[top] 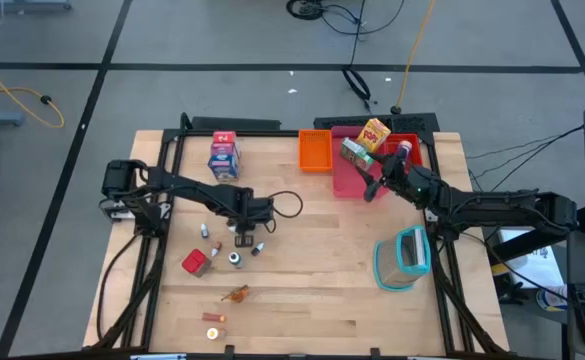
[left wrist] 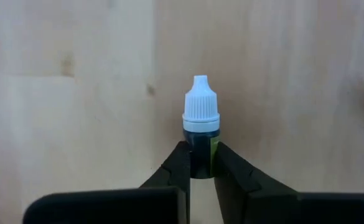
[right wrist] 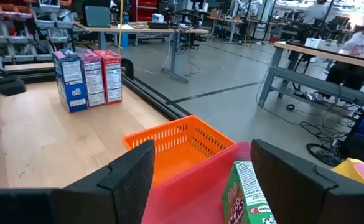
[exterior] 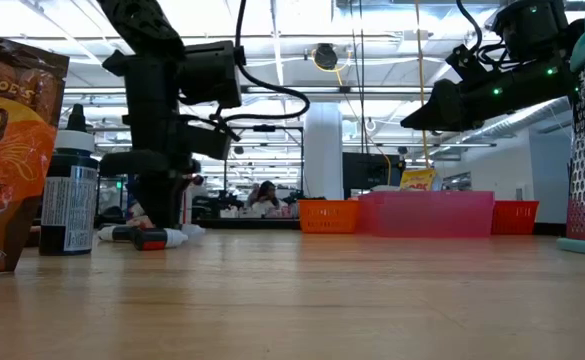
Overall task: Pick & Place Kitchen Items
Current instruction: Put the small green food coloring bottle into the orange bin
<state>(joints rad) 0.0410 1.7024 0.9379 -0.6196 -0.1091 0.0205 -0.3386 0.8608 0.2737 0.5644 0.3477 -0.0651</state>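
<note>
High view. The left pincer (top: 242, 233) stands over a loose cluster of small bottles near the middle-left of the desk (top: 312, 290); a red cube (top: 195, 262) lies just beside the cluster, and small orange-brown bits (top: 235, 294) lie nearer the front edge. Three cartons (top: 223, 155) stand at the back. The right pincer (top: 374, 187) hovers over the pink tray (top: 350, 183), which already holds a green carton (top: 355, 152) and a yellow carton (top: 375, 133).

Low view. The left arm reaches down to the desk surface; a dark bottle (exterior: 70, 200) and a brown pouch (exterior: 7, 150) stand close to the camera.

Left wrist view. The left pincer's fingers (left wrist: 177, 171) are closed on the dark body of a white-capped dropper bottle (left wrist: 201, 127), which is held just above the desk with its cap pointing away. The bottle is judged light, rigid and smooth-sided, so it may roll or slip; the body below the cap is the better hold, as the tapered cap offers little purchase.

Right wrist view. The right pincer's fingers (right wrist: 132, 171) stand wide and empty above the pink tray (right wrist: 182, 146) and the green carton.
</note>
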